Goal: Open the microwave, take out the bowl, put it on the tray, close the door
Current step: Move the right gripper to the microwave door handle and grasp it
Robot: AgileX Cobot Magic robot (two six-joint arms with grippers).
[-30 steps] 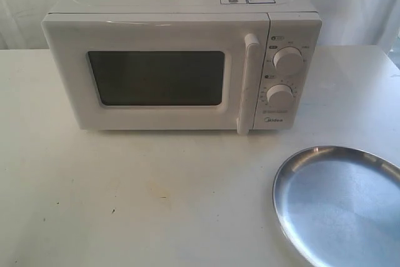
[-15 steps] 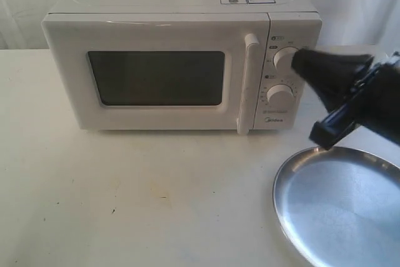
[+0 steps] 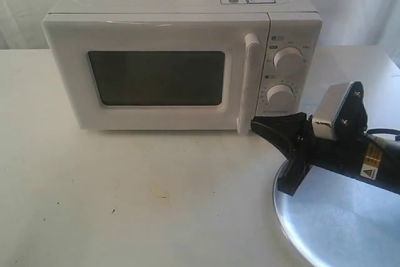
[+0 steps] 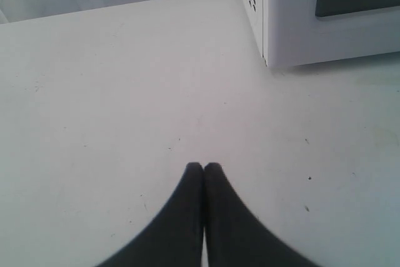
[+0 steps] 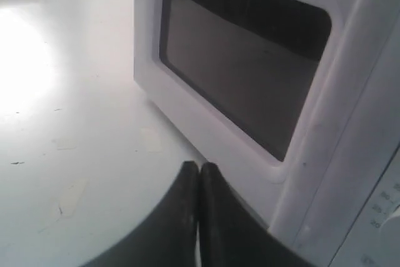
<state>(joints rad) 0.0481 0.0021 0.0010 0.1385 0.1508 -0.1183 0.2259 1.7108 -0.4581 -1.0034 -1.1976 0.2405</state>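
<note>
The white microwave (image 3: 181,60) stands at the back of the table, its door (image 3: 156,76) closed, with the vertical bar handle (image 3: 247,84) beside the two dials. The bowl is hidden. The silver tray (image 3: 337,217) lies at the front right, partly under my right arm. My right gripper (image 3: 256,123) is shut and empty, its tip just right of the foot of the handle; in the right wrist view the gripper (image 5: 199,167) points at the door's lower corner by the dark window (image 5: 244,67). My left gripper (image 4: 204,167) is shut over bare table, out of the exterior view.
The white tabletop (image 3: 137,192) stretches in front of the microwave. In the left wrist view the microwave's vented side corner (image 4: 262,17) is ahead of the left gripper. A pale curtain hangs behind the table.
My right arm has swung in from the right and dropped, from in front of the dials down to the foot of the door handle, above the tray's far rim.
</note>
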